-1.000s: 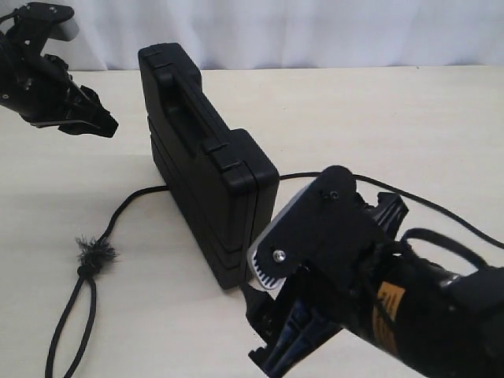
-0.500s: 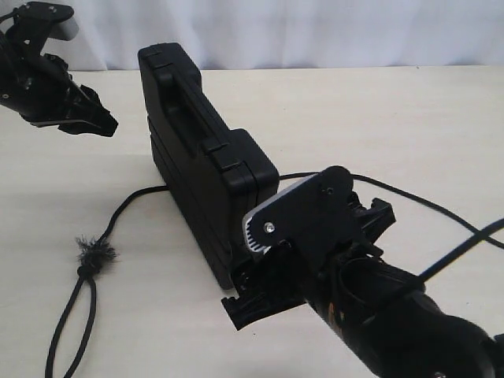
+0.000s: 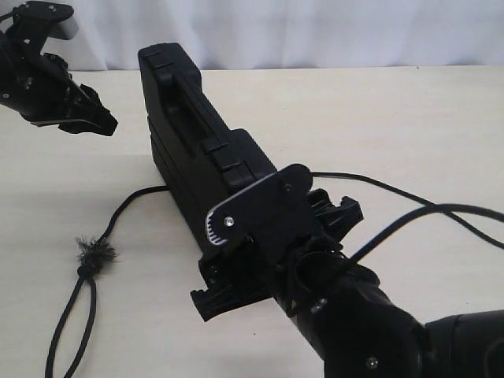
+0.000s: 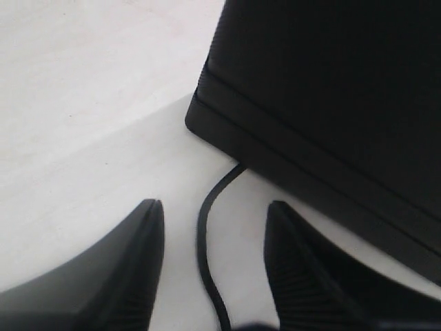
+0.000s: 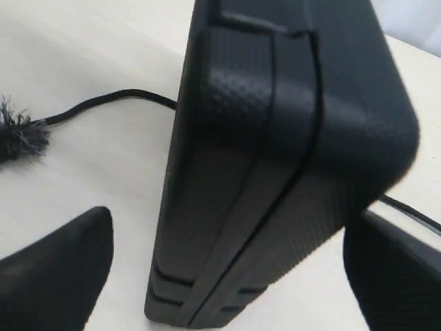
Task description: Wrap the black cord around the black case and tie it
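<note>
The black case [image 3: 197,150] stands on its long edge with the handle up. The black cord [image 3: 118,211] passes under it. To the left lie the cord's fuzzy tuft [image 3: 94,253] and its loop [image 3: 69,327], and its other part [image 3: 394,189] trails off to the right. My right gripper [image 3: 264,260] is open around the case's near end [image 5: 262,179], one finger on each side, neither visibly touching. The tuft [image 5: 17,134] also shows in the right wrist view. My left gripper [image 3: 88,118] hangs open at the far left, above the cord [image 4: 204,221] and beside a case corner [image 4: 207,117].
The pale table [image 3: 378,110] runs back to a white curtain [image 3: 315,31]. A thin arm cable [image 3: 441,209] arches over the table on the right, close to the cord. My right arm's bulk [image 3: 370,331] fills the near right corner.
My right gripper has swung left and forward from beside the case's near end to straddle it. The left arm, case and cord have not moved.
</note>
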`<action>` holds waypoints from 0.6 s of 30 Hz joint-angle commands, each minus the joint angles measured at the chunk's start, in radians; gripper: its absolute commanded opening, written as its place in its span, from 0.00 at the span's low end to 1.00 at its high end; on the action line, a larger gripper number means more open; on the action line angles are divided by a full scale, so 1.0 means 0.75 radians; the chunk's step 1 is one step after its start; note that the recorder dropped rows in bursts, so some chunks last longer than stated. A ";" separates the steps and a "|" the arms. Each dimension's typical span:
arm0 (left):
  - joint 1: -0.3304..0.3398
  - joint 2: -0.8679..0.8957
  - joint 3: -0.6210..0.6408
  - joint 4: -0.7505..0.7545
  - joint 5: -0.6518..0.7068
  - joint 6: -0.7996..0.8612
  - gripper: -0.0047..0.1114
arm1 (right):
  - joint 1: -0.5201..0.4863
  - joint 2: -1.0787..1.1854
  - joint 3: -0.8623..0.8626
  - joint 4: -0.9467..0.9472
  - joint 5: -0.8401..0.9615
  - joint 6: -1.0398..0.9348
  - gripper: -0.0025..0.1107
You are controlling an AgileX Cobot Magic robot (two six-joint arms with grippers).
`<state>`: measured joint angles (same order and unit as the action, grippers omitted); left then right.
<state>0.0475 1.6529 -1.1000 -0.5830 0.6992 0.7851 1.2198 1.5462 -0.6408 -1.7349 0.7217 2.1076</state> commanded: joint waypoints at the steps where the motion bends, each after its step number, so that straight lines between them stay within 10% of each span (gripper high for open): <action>1: 0.005 -0.009 0.000 -0.006 -0.009 -0.007 0.42 | 0.001 0.034 -0.044 -0.013 0.053 0.004 0.76; 12: 0.005 -0.009 0.000 -0.006 -0.004 -0.007 0.42 | -0.127 0.162 -0.175 -0.013 -0.047 0.004 0.76; 18: 0.005 -0.009 0.000 -0.006 -0.013 -0.007 0.42 | -0.141 0.168 -0.199 -0.013 -0.012 0.002 0.37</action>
<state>0.0475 1.6529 -1.1000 -0.5830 0.6992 0.7851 1.1223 1.6731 -0.7846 -1.7430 0.6787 2.1164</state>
